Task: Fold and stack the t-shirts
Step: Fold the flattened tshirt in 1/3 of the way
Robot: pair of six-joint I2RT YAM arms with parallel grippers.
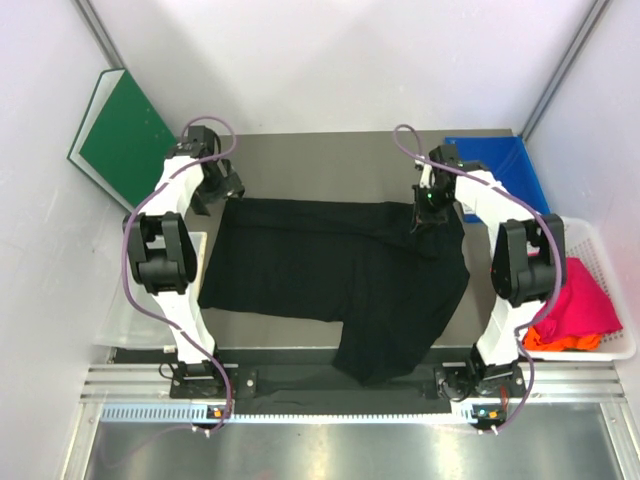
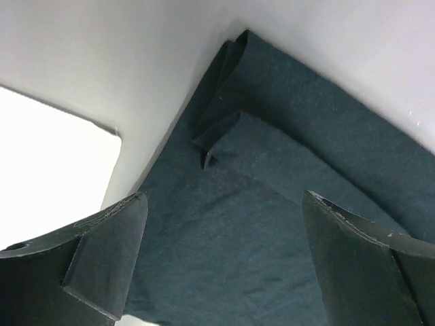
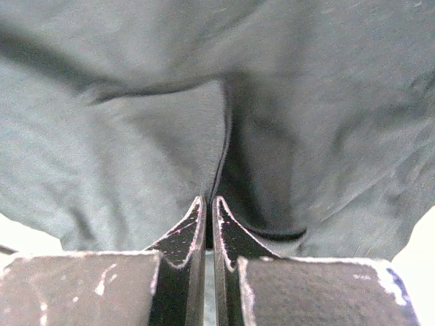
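Observation:
A large black t-shirt lies spread across the table, its lower right part hanging over the near edge. My left gripper is open above the shirt's far left corner; in the left wrist view its fingers straddle the dark cloth with a small fold beyond. My right gripper is shut on a pinch of the black shirt at its far right corner; the right wrist view shows the cloth bunched at the closed fingertips. A magenta-pink shirt and an orange one lie in the basket.
A white lattice basket stands at the right edge. A green board leans at the back left. A blue sheet lies at the back right. A white pad lies left of the shirt.

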